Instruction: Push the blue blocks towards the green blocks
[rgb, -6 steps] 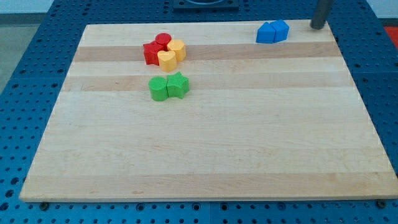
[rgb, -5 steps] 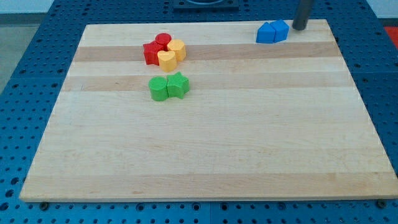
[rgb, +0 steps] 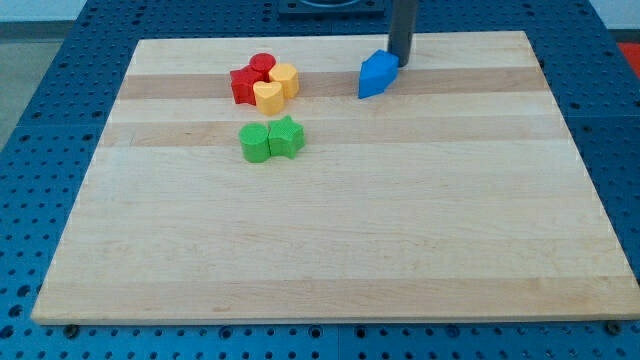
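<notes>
Under my tip lies the wooden tabletop (rgb: 330, 230), bearing every block. Well off to the view's left of my tip sit the green blocks (rgb: 271, 139) and, above them, the red (rgb: 248, 79) and yellow (rgb: 277, 86) cluster. My tip (rgb: 400, 64), a bare rod with nothing to clamp, touches the blue blocks (rgb: 376, 74) on their upper-right side.

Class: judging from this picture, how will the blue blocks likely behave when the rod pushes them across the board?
The blue blocks look low and flat-based, so they probably slide rather than tip. My tip touches their upper right side, off-centre, so they may rotate or separate.
</notes>
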